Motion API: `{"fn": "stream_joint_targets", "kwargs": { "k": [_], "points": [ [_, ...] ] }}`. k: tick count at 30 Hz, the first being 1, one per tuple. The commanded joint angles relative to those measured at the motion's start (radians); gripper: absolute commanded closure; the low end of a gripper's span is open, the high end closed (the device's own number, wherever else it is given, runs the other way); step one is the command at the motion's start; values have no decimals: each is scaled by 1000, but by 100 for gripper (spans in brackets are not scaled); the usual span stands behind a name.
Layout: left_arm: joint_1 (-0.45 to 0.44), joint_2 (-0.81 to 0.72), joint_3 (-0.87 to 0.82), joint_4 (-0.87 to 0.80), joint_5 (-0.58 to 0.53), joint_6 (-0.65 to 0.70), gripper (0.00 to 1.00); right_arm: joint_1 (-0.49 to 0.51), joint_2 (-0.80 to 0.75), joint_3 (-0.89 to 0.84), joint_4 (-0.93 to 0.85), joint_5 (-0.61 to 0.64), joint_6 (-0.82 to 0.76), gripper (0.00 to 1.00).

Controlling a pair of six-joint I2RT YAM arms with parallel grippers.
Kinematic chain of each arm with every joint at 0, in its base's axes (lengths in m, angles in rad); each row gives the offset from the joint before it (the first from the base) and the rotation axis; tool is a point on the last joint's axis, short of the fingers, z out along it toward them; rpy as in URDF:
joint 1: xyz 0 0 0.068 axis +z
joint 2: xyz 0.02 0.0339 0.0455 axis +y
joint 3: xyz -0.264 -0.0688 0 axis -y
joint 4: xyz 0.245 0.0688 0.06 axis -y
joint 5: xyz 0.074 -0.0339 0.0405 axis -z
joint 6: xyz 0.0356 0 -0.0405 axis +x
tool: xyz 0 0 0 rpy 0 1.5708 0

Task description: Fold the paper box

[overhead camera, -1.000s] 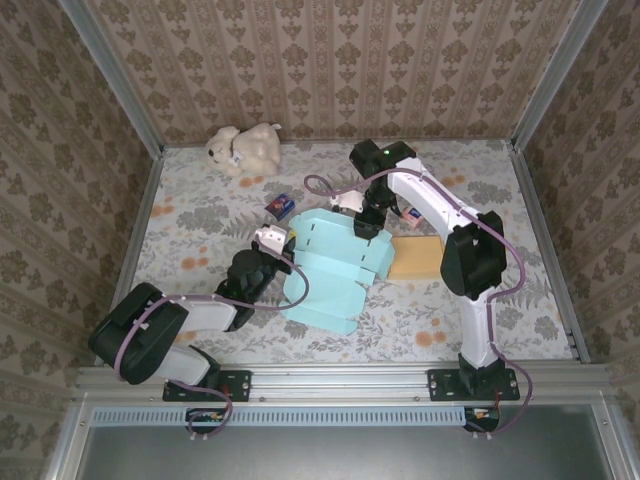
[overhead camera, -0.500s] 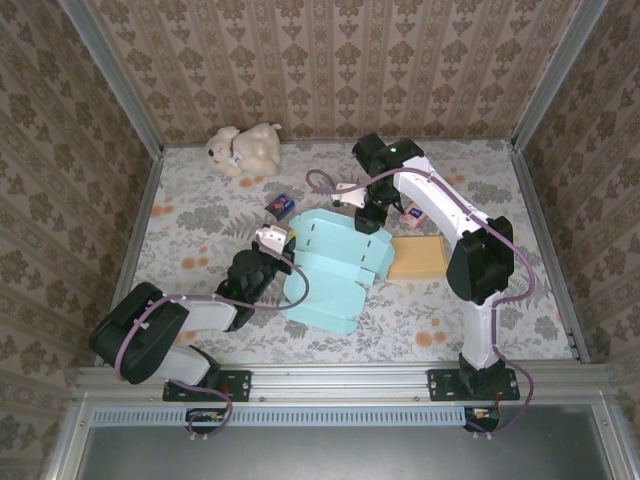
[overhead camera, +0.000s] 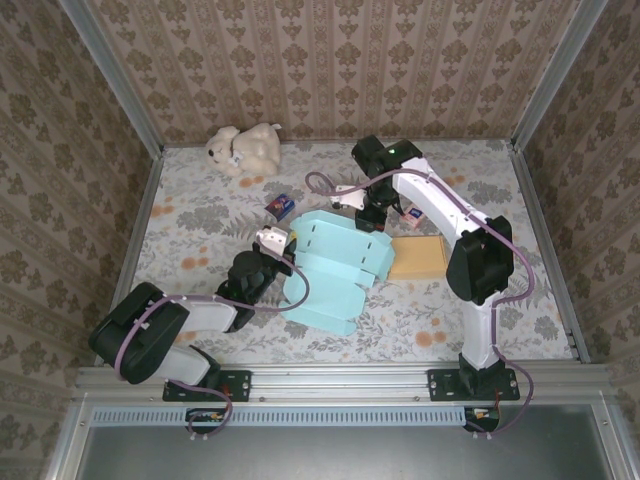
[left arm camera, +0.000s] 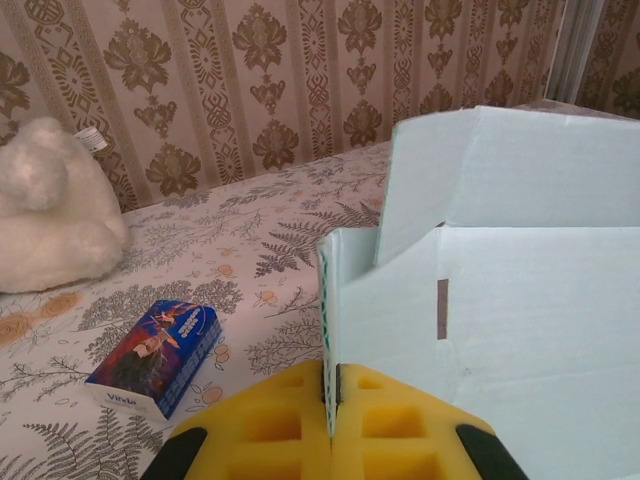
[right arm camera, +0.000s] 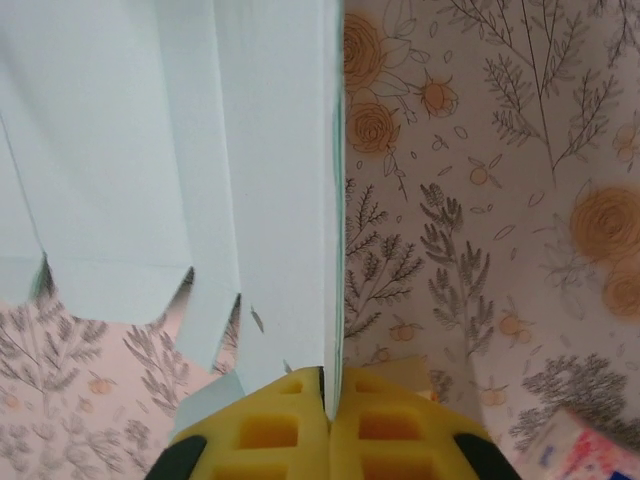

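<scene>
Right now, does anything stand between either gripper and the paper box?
Nothing visible does. The left gripper is shut on one edge of the paper box, and the right gripper is shut on another panel edge.

Paper box (overhead camera: 335,270) is pale mint, tablecloth (overhead camera: 190,220) white with grey ferns and orange flowers, walls (overhead camera: 330,60) brown damask, plush toy (overhead camera: 245,148) cream, little carton (overhead camera: 280,206) dark blue, cardboard slab (overhead camera: 420,258) tan.

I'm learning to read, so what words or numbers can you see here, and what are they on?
"Vir…": on the white edge of the small blue pack; the rest is blurred.
Tag on the teddy: print too small to read.
Paper box: no writing to be seen on it.
</scene>
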Motion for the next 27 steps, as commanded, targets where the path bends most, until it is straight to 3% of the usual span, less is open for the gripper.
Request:
{"fn": "stream_joint_targets", "kwargs": {
  "k": [1, 3, 6, 9, 11, 13, 18, 27],
  "points": [
    [-8, -18, -15, 36, -32, -43, 87, 6, 1, 1, -21, 17, -2, 100],
    [-7, -22, -33, 42, -103, -87, 68, 13, 1, 10, -38, 45, 29, 100],
    [-6, -74, -81, 29, -207, -186, 57, 18, 3, 10, -34, 97, 96, 100],
    [-8, -226, -91, -176, -217, -320, 62, 28, 11, -8, -34, 164, 132, 100],
    [-13, -363, -18, -470, -143, -404, 69, 33, 18, -10, -41, 177, 141, 100],
    [-32, -435, 15, -578, -46, -427, 73, 33, 17, -19, -30, 172, 152, 100],
    [-107, -498, -25, -503, 26, -522, 75, 34, -21, -77, 37, 156, 148, 100],
    [-146, -239, 127, -474, 39, -550, 78, 54, -60, -153, 99, 108, 146, 100]
  ]
}}
